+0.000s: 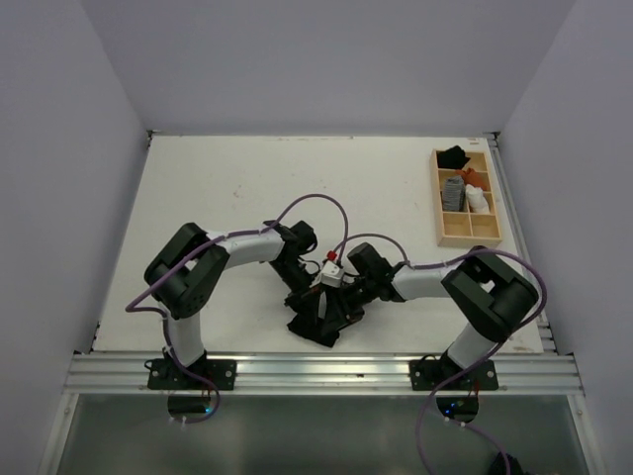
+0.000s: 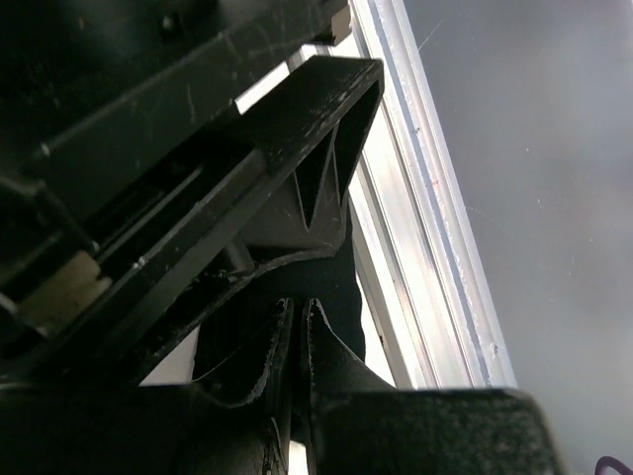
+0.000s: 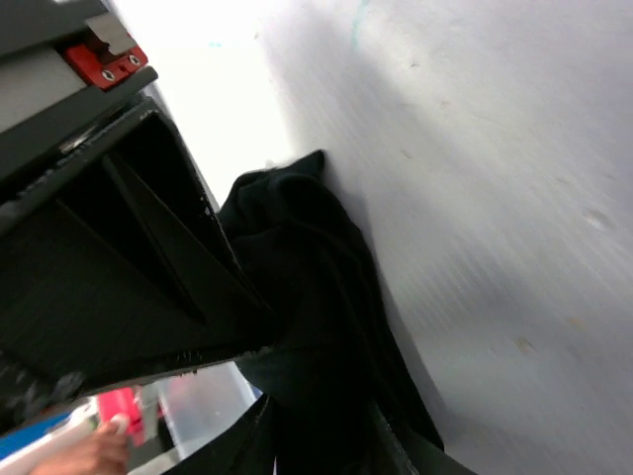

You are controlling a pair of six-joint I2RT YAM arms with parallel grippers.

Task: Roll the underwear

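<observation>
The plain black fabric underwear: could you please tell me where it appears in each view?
Top external: the plain black fabric underwear lies low centre, just beyond the aluminium rail.
Left wrist: the underwear sits lower centre, dark against the bright rail.
Right wrist: the underwear fills the centre down to the bottom edge.
Shared landmark: the aluminium rail, clear in the top and left wrist views; not clearly seen from the right wrist.

Underwear [image 3: 309, 247] heaped on table [image 3: 495, 198], pincer [image 3: 318, 416] — perhaps — gripping
</observation>
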